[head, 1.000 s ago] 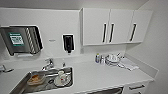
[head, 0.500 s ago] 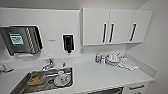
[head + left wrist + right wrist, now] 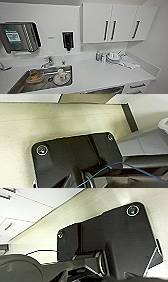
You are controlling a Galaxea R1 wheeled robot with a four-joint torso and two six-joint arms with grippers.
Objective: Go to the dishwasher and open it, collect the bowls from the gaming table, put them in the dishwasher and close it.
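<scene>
Two edges bound our white bench (image 3: 100,75): its front lip, near us, and the wall corner at the right. Under that lip a dark opening (image 3: 110,90) beside drawer handles (image 3: 137,85) may be the dishwasher; we cannot tell. The steel sink (image 3: 17,83), set in the bench's left part, holds a plate with orange food (image 3: 34,78) and a white plate (image 3: 61,78). Farther back stand bottles (image 3: 99,57) and stacked dishes (image 3: 113,58), with wall cabinets (image 3: 117,22) above. Whether our jaws are apart or together, we cannot tell.

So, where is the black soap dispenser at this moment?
In the head view, the soap dispenser hangs on the white wall above the counter, between the paper towel dispenser on its left and the white wall cabinets on its right, above the sink.
</scene>
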